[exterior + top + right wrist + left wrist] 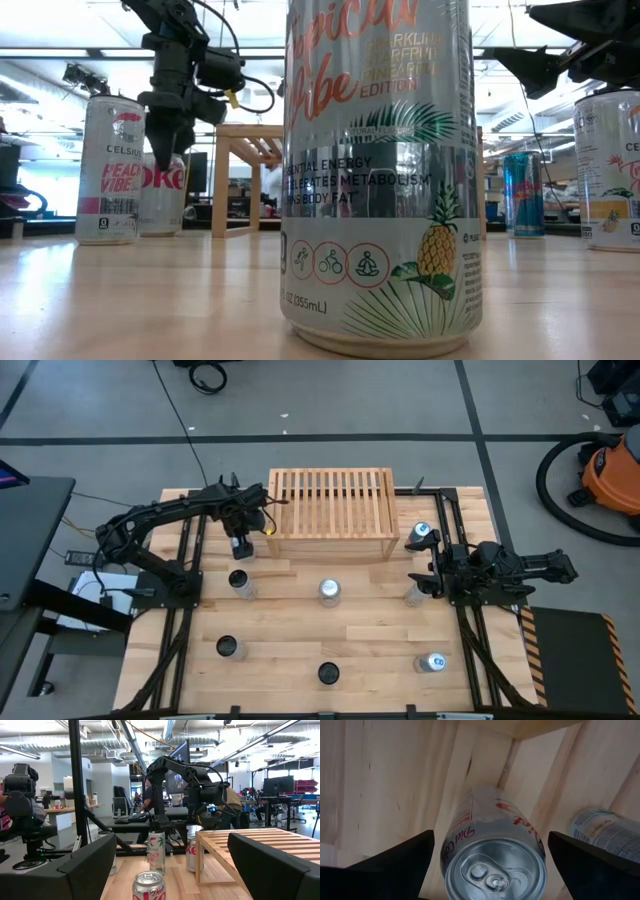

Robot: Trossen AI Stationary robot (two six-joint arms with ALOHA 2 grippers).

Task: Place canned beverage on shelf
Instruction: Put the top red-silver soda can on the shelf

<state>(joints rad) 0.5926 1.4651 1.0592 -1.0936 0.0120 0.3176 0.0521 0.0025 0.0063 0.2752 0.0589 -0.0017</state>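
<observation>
Foreground can: nearest the low camera we see a silver can upright on the worktop. It reads "Vibe", "Metabolism", "Body Fat" and "(355mL)", with a pineapple drawing.

Left claw: the left claw hangs straight over the Diet Coke can, fingers spread wide on either side and touching neither wall.

Task can: the Diet Coke can stands upright on the worktop just outside the front left corner of the shelf, not on it.

Lettering: "Diet Coke" in red script runs down its silver side. The pull tab looks unbroken.

Handling: we judge it a full can, fairly heavy for its size. The wall is thin, smooth and slippery, and would dent under a hard squeeze.

Where to grip: mid-body, pads across the round wall, well below the rim.

Neighbour: a Celsius can marked "Peach Vibe" stands just beside it.

Right claw: the right claw hovers over the worktop's right side, also wide and empty.

Farther cans: a blue can stands farther back, its writing too small to read.
</observation>
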